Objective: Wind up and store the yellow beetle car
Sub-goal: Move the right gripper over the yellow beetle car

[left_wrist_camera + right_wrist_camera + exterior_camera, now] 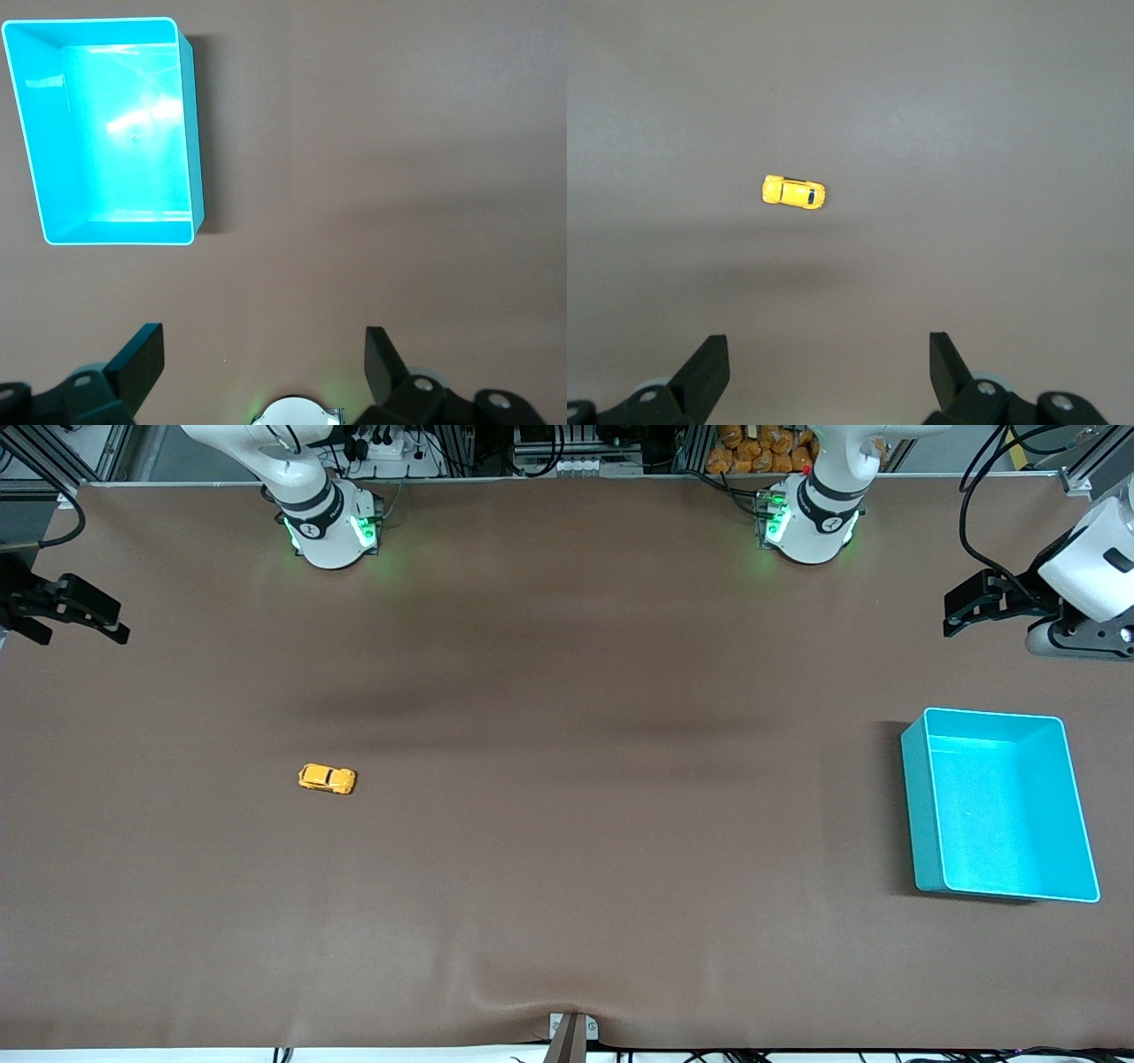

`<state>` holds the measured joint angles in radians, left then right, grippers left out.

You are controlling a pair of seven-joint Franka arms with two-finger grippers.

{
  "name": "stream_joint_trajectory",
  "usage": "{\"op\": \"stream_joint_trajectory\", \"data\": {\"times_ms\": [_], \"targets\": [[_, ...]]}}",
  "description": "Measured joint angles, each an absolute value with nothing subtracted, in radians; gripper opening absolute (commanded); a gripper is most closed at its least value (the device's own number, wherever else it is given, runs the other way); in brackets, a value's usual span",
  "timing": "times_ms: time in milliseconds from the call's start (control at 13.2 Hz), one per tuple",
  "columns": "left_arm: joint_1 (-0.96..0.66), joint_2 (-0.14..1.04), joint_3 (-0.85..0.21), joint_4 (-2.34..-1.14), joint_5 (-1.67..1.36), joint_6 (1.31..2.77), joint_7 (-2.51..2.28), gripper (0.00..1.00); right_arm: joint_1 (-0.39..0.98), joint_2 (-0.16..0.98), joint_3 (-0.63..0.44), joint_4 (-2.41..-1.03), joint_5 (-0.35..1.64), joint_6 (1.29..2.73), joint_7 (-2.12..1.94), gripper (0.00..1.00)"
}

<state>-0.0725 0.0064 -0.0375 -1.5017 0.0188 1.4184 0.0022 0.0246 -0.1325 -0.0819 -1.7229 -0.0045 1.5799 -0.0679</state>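
The yellow beetle car [327, 779] stands alone on the brown table toward the right arm's end; it also shows in the right wrist view [794, 191]. The turquoise bin [921, 806] stands empty toward the left arm's end and shows in the left wrist view [124, 133]. My right gripper [111, 624] is open and empty, held high over the table's edge at the right arm's end, well apart from the car [828, 350]. My left gripper [950, 613] is open and empty, held high near the bin [263, 350]. The left arm waits; the right arm is moving.
The brown mat [567, 691] covers the whole table. A small metal bracket [571, 1032] sits at the table edge nearest the front camera. The two arm bases [328, 527] [808, 522] stand along the edge farthest from the camera.
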Motion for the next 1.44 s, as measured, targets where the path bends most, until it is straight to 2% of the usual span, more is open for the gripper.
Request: {"op": "stream_joint_trajectory", "data": {"times_ms": [378,831,1057,1435], "targets": [[-0.071,0.006,-0.037,-1.502,0.019,1.418,0.001,1.00,0.079,-0.128,-0.018,-1.766,-0.004,1.586,-0.078,1.00],[-0.070,0.006,-0.037,-1.502,0.019,1.418,0.001,1.00,0.131,-0.082,-0.014,-1.813,-0.004,1.611,-0.229,1.00],[-0.070,0.006,-0.037,-1.502,0.019,1.418,0.001,1.00,0.140,-0.056,-0.013,-1.923,-0.004,1.745,-0.370,1.00],[-0.070,0.006,-0.037,-1.503,0.019,1.418,0.001,1.00,0.145,0.017,-0.014,-2.131,-0.021,2.101,-0.879,1.00]]}}
